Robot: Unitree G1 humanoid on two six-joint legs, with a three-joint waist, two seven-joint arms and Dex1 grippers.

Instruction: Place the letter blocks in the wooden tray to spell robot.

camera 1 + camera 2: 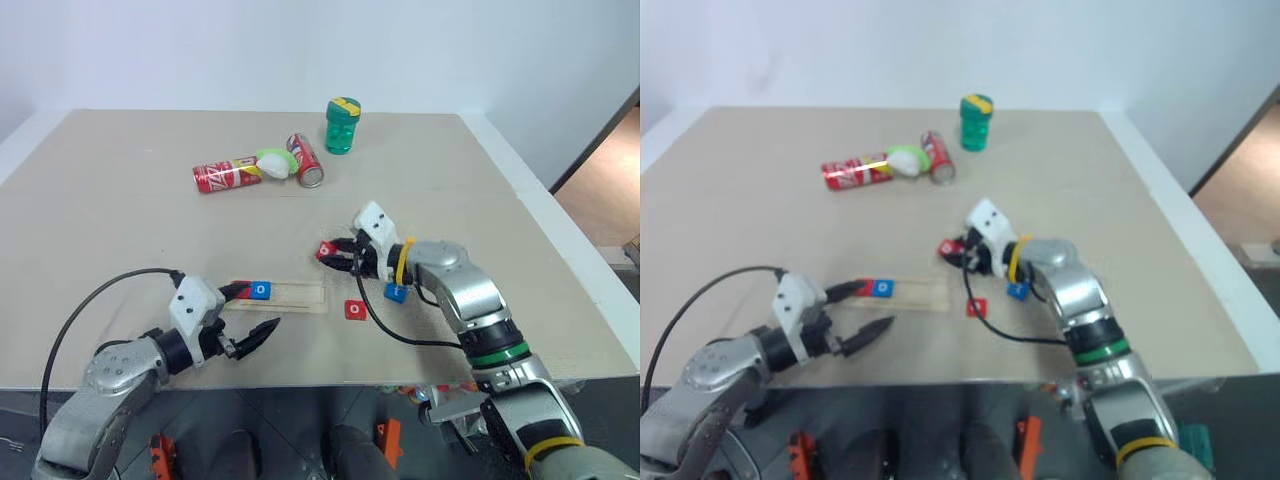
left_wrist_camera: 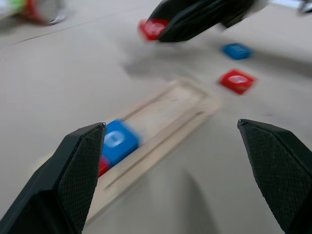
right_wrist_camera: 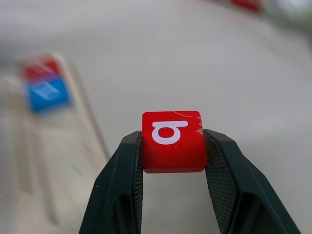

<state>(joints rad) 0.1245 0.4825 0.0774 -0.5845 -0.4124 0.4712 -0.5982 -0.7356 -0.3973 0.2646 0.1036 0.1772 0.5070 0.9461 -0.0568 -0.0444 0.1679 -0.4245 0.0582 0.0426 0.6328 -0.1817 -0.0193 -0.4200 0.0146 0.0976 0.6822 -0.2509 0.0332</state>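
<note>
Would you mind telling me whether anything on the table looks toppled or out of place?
Yes: two red soda cans lie on their sides at the table's far end, while the green container beside them stands upright.

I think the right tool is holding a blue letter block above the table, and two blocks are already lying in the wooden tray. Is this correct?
Not quite: the block held in the right tool is red, not blue; the right wrist view shows it pinched between the two fingers, with a white letter on it. The rest holds: two blocks, one red and one blue, lie in the wooden tray.
</note>
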